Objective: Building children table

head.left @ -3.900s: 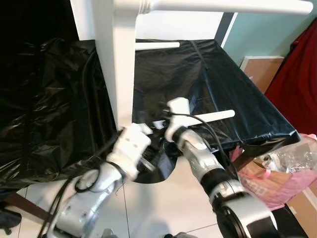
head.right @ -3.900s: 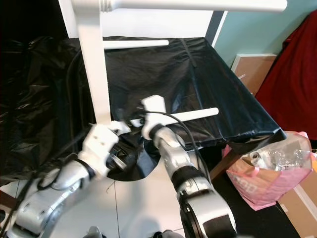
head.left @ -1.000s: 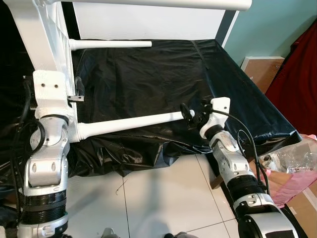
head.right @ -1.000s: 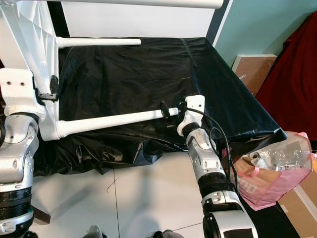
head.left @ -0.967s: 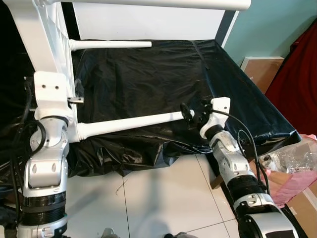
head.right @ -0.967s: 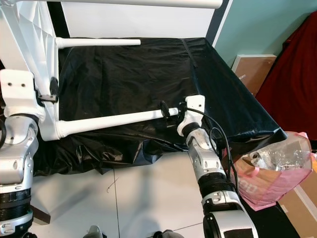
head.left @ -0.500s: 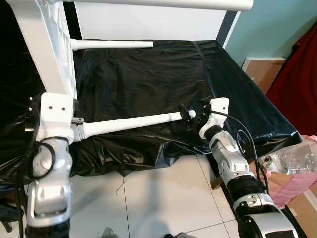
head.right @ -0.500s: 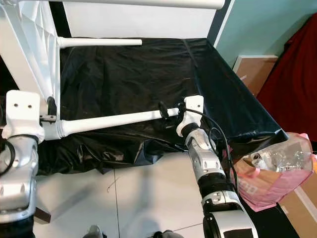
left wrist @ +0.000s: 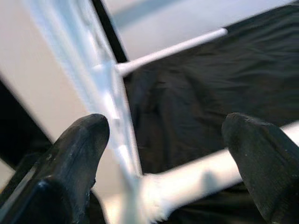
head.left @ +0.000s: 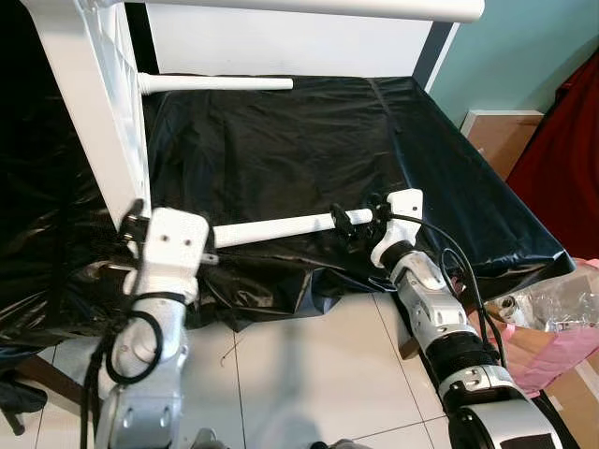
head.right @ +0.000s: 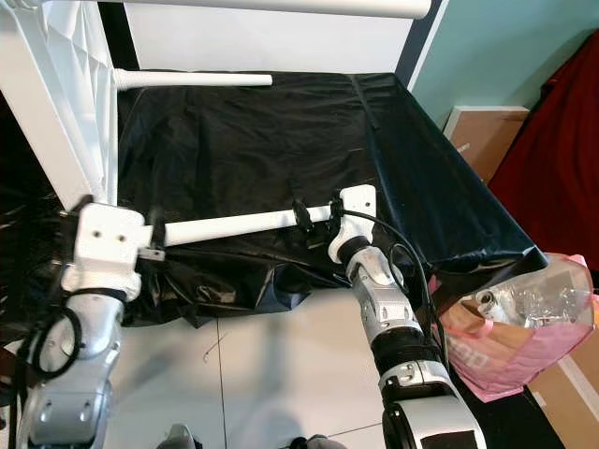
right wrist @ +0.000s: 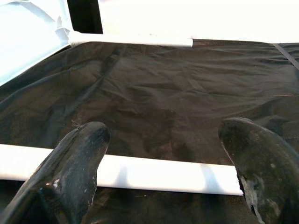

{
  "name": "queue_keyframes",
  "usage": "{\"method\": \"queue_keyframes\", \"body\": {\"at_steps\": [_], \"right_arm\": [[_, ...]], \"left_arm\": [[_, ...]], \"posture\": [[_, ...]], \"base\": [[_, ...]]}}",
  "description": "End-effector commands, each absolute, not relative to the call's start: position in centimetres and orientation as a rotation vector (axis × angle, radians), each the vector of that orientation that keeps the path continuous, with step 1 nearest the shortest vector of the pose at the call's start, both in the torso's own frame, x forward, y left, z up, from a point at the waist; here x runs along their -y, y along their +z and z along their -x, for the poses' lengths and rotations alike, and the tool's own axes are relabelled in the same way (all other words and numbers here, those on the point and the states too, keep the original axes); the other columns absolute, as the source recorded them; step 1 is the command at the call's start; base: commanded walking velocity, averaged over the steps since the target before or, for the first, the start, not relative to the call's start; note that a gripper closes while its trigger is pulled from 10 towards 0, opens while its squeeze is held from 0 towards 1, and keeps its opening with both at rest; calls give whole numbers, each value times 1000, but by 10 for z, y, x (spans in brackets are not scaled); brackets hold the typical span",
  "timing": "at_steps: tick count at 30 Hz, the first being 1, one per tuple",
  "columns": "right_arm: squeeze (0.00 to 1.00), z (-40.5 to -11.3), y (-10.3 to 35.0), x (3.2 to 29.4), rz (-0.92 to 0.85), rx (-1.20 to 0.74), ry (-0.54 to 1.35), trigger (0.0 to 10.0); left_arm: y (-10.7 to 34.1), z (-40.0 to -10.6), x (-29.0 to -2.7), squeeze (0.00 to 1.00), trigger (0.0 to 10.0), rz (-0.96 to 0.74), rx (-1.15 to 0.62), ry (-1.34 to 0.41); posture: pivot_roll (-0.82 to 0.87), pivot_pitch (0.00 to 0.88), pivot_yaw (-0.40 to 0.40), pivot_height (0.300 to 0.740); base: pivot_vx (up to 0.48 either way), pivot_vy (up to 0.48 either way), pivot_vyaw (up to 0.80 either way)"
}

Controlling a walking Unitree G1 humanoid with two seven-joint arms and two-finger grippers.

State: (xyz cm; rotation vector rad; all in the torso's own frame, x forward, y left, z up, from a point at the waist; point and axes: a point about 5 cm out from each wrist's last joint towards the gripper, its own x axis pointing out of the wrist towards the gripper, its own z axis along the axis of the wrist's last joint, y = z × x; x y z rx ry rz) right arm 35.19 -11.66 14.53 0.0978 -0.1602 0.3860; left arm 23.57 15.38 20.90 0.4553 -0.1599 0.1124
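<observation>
Left side: the white moulded plastic table top (head.left: 89, 103) stands on edge at the left border of the black plastic-sheeted work surface (head.left: 309, 140), with its ribbed underside facing the work area. The left gripper (left wrist: 163, 158) sits at the lower corner of that top. In the left wrist view its two black fingers (left wrist: 74, 154) are spread wide apart, straddling the joint where a leg meets the underside. They clamp nothing.

Centre: three white round plastic legs project sideways from the underside. The near lower leg (head.left: 276, 227) runs from the left gripper's corner toward the right arm, just above the sheet. The far lower leg (head.left: 215, 83) lies across the back of the surface. An upper leg (head.left: 309, 9) crosses the top of the head views. All three appear seated in their sockets. How firmly cannot be judged, as the near socket is blurred in the wrist view.

Right side: the right gripper (head.left: 354, 223) is at the free end of the near lower leg. In the right wrist view its fingers (right wrist: 77, 158) stand apart, with the leg crossing between them and no visible clamping contact.

Far right: a pink and clear plastic bag (head.left: 547, 323), contents indistinct, lies on the floor beside the surface.

Assessment: at least three legs are fitted. A fourth leg cannot be confirmed. The remaining work appears to be checking seating, fitting anything outstanding, and turning the table onto its legs.
</observation>
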Motion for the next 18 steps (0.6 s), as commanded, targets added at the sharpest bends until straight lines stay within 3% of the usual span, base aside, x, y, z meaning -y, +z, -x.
{"method": "queue_keyframes", "body": {"at_steps": [1, 9, 18], "right_arm": [[0, -353, 140, 122, -81, 130, 374, 10000], [0, -359, 143, 124, -24, 125, 362, 10000], [0, -367, 144, 124, -24, 95, 339, 10000]], "left_arm": [[200, -236, -145, 0, 10000, -436, 138, 99], [186, -253, -137, 0, 10000, -340, 54, 34], [172, -274, -150, 0, 10000, -269, -10, 45]], "posture": [[148, 79, -142, 740], [126, 82, -126, 740], [97, 77, -109, 740]], "base": [[0, 0, 0], [0, 0, 0], [0, 0, 0]]}}
